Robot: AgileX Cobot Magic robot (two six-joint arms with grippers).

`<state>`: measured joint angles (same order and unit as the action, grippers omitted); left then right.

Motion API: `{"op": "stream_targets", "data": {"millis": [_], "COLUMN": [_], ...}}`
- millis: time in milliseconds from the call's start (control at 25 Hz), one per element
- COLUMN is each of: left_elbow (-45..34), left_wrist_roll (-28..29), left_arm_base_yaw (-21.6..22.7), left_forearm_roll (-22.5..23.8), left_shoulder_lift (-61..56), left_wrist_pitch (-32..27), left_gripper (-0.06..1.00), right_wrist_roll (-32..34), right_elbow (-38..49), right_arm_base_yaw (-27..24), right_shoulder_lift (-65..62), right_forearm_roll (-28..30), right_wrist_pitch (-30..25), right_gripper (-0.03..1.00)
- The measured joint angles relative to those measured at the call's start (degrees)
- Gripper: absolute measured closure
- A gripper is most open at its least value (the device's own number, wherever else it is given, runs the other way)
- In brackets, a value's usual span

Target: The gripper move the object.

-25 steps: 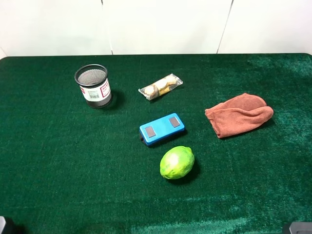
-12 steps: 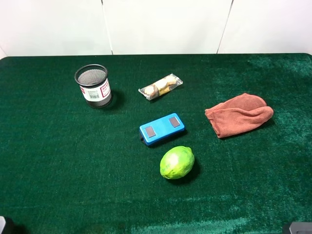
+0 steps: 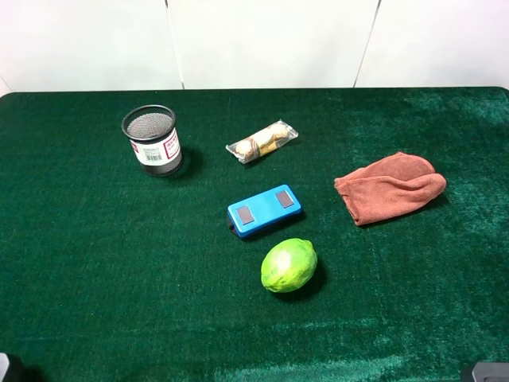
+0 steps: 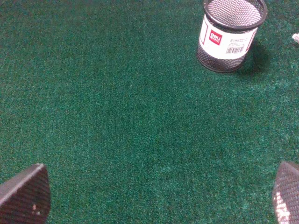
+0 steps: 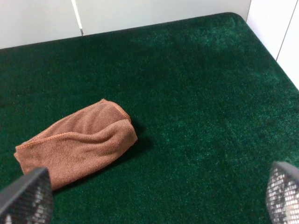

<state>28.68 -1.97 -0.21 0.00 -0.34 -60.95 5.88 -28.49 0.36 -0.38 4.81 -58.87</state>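
The round bright green lime (image 3: 289,265) lies on the green felt table, front of centre, just in front of the blue box. It does not show in either wrist view. My left gripper (image 4: 156,196) is open and empty, its fingertips (image 4: 25,193) wide apart above bare felt at the table's front left. My right gripper (image 5: 154,196) is open and empty, its fingertips (image 5: 282,191) wide apart at the front right, short of the folded cloth. In the exterior high view only slivers of the arms show at the bottom corners. Both grippers are far from the lime.
A blue rectangular box (image 3: 264,211) lies just behind the lime. A black mesh cup (image 3: 152,140) stands at the back left and also shows in the left wrist view (image 4: 230,35). A wrapped snack (image 3: 262,142) lies at the back centre. A folded brown cloth (image 3: 390,188) lies to the right (image 5: 77,142).
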Motion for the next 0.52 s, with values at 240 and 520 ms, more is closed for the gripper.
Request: {"op": "stream_targets", "data": {"millis": [240,520], "left_elbow": [0.0,0.0], "left_wrist_roll": [-0.1,-0.1], "left_arm_base_yaw": [0.0,0.0], "left_forearm_roll": [0.0,0.0], "left_shoulder_lift": [0.0,0.0], "left_wrist_pitch": [0.0,0.0], "left_gripper": [-0.02,-0.02], "right_wrist_roll": [0.0,0.0], "right_elbow": [0.0,0.0], "right_arm_base_yaw": [0.0,0.0], "right_shoulder_lift": [0.0,0.0], "right_forearm_roll": [0.0,0.0], "right_wrist_pitch": [0.0,0.0], "right_gripper": [0.27,0.27]}}
